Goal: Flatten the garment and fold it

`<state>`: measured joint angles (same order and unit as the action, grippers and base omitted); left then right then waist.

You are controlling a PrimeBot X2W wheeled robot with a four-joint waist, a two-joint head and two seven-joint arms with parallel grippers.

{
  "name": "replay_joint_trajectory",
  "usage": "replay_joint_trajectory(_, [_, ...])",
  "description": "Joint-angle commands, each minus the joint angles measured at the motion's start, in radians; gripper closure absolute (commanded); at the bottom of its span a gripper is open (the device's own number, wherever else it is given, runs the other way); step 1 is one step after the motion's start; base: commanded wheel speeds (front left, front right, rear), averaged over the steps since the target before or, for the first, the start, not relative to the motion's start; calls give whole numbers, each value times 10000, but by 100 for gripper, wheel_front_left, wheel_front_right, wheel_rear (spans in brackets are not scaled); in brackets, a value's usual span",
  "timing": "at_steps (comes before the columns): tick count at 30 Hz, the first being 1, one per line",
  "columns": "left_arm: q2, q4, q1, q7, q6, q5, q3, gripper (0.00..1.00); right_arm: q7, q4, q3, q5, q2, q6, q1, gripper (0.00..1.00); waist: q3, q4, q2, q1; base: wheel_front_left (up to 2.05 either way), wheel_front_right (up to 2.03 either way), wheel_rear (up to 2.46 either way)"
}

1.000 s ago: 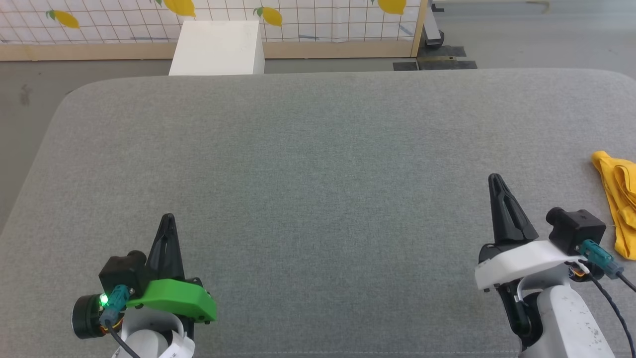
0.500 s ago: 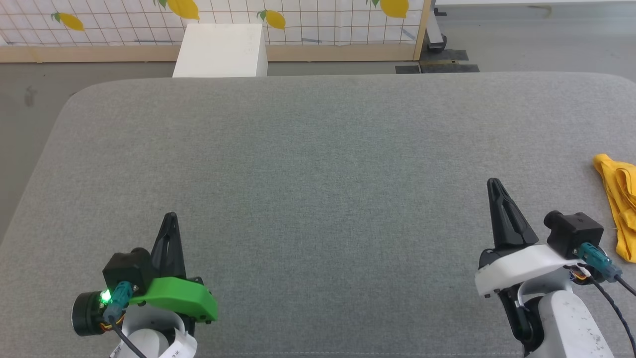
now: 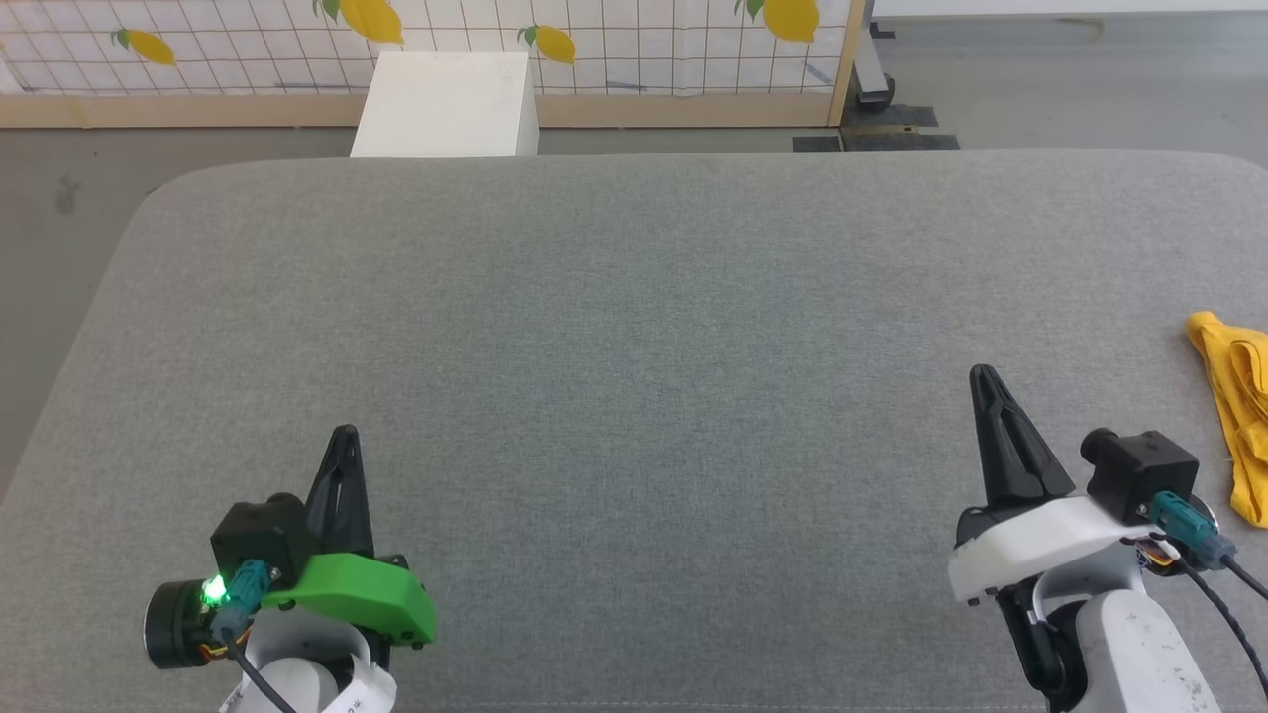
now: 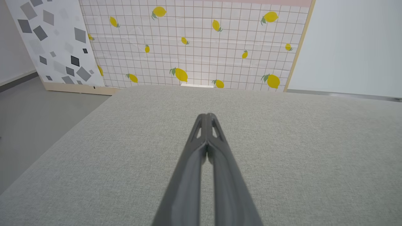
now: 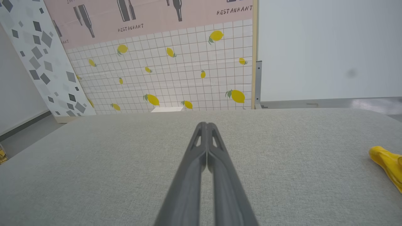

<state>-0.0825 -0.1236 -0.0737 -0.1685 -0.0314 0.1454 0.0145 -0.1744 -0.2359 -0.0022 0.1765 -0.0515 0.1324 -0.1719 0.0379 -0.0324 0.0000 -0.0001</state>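
Garment (image 3: 1238, 416) bunched at right edge of padded table (image 3: 634, 297), partly cut off by frame. Left gripper (image 3: 345, 436) at near-left corner. Right gripper (image 3: 981, 373) at near-right, left of garment, not touching. Box (image 3: 446, 104) on floor behind far edge, left of centre. Panel (image 3: 614, 50) standing behind box.

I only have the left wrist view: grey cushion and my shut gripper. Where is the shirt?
Observer: The shirt lies bunched on the cushion's right side, cut off by the head view's edge.
Operator: Is the right gripper near it?
Observer: The right gripper points up the cushion just left of the shirt, not touching it.
Operator: Open or shut?
Observer: Shut and empty; its fingers meet in the right wrist view.
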Motion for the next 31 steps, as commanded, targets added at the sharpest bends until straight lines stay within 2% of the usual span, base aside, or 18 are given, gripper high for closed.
replay_joint_trajectory(1, [62, 62, 167, 60, 43, -126, -18, 100, 70, 127, 6, -113, 4, -6, 195, 100, -7, 6, 0, 1, 0, 0, 0])
replay_joint_trajectory(31, [157, 488, 374, 649, 141, -608, -64, 100, 677, 936, 12, -712, 7, -10, 748, 100, -142, 121, 0, 1, 0, 0, 0])
